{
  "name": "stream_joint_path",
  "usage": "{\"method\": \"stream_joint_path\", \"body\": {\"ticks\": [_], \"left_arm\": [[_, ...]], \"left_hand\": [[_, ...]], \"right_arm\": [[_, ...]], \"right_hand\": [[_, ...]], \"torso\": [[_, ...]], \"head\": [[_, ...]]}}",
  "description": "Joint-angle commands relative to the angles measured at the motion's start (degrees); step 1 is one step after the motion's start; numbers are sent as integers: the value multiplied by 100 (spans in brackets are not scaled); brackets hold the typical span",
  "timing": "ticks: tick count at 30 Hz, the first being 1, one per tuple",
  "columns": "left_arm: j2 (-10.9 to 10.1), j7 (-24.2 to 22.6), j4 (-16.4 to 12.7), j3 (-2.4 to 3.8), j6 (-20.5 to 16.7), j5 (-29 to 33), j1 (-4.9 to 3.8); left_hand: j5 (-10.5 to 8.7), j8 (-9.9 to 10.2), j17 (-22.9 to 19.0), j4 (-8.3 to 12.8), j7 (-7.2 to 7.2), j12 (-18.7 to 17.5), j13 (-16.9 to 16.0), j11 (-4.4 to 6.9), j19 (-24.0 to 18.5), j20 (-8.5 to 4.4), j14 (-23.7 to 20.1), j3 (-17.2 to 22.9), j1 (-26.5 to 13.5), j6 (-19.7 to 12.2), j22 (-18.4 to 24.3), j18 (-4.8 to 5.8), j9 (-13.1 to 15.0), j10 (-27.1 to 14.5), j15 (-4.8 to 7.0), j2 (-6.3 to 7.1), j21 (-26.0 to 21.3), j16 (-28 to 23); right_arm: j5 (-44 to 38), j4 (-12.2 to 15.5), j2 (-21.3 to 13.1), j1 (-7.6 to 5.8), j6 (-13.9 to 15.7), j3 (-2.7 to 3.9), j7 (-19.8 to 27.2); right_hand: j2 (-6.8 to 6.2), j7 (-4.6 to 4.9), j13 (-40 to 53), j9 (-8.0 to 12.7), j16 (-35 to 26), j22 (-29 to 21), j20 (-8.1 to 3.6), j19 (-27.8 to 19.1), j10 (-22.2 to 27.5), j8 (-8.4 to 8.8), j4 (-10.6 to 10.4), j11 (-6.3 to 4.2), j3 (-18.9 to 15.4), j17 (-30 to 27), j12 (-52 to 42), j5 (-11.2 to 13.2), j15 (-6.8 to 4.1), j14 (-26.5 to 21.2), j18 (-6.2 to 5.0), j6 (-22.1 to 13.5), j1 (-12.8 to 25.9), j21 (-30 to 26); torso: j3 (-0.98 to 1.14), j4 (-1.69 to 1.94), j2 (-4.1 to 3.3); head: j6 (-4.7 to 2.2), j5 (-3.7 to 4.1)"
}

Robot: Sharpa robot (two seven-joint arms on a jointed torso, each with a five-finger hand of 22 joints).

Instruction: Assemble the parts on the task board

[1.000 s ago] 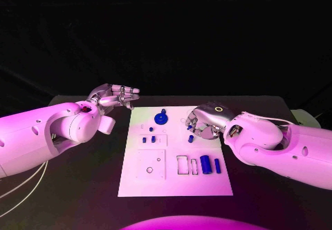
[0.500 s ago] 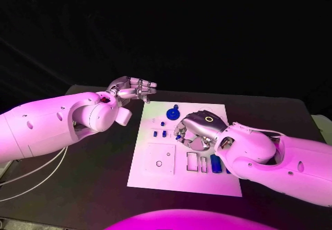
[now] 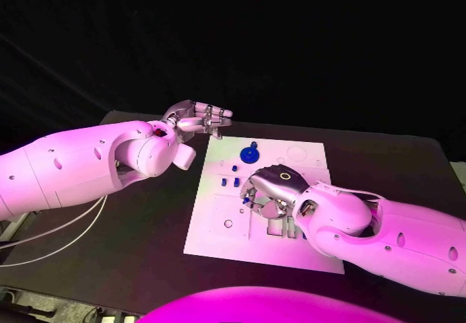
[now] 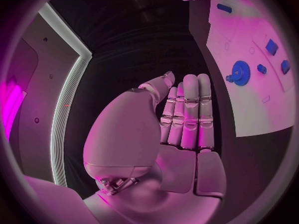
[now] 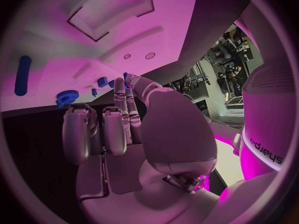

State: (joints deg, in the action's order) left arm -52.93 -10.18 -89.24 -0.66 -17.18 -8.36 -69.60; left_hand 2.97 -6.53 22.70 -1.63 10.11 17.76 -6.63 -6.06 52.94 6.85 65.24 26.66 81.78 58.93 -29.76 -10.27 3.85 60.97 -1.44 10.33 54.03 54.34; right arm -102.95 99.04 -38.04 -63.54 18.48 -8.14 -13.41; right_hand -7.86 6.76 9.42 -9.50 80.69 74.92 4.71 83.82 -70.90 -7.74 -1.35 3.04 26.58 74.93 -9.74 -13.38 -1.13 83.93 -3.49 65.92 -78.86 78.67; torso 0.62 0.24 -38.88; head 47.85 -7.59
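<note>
Task board (image 3: 219,232) sits mid-table on the black table (image 3: 126,262), long axis running toward 12 o'clock. Right hand (image 3: 269,195) is low over the board's centre, fingers curled downward; thumb and a fingertip (image 5: 127,79) meet at a small blue part (image 5: 125,76), though I can't tell whether it's actually pinched or just touched. Left hand (image 3: 198,118) is off the board at about 10 o'clock from its centre, near the far left corner, holding nothing, fingers (image 4: 190,109) straight and pressed side by side, narrow. Blue gear (image 3: 250,155) stands near the board's far end at 12 o'clock; three small blue pegs (image 3: 229,181) sit just nearer than it.
</note>
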Motion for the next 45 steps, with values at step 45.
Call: {"method": "stream_joint_path", "body": {"ticks": [45], "left_arm": [[26, 14, -33, 3, 143, 5, -8]], "left_hand": [[4, 25, -17, 22, 3, 43, -9, -19, 31, 18, -33, -41, -9, -34, 19, -27, -4, -56, -32, -54, -48, -39]], "right_arm": [[17, -359, 247, 231, -221, -15, 109]], "right_hand": [[6, 3, -12, -8, 12, 1080, -11, 145, -41, -8, -16, -17, 37, 165, 46, 26, -34, 359, 102, 19, 65, -8]], "torso": [[5, -3, -1]], "head": [[137, -124]]}}
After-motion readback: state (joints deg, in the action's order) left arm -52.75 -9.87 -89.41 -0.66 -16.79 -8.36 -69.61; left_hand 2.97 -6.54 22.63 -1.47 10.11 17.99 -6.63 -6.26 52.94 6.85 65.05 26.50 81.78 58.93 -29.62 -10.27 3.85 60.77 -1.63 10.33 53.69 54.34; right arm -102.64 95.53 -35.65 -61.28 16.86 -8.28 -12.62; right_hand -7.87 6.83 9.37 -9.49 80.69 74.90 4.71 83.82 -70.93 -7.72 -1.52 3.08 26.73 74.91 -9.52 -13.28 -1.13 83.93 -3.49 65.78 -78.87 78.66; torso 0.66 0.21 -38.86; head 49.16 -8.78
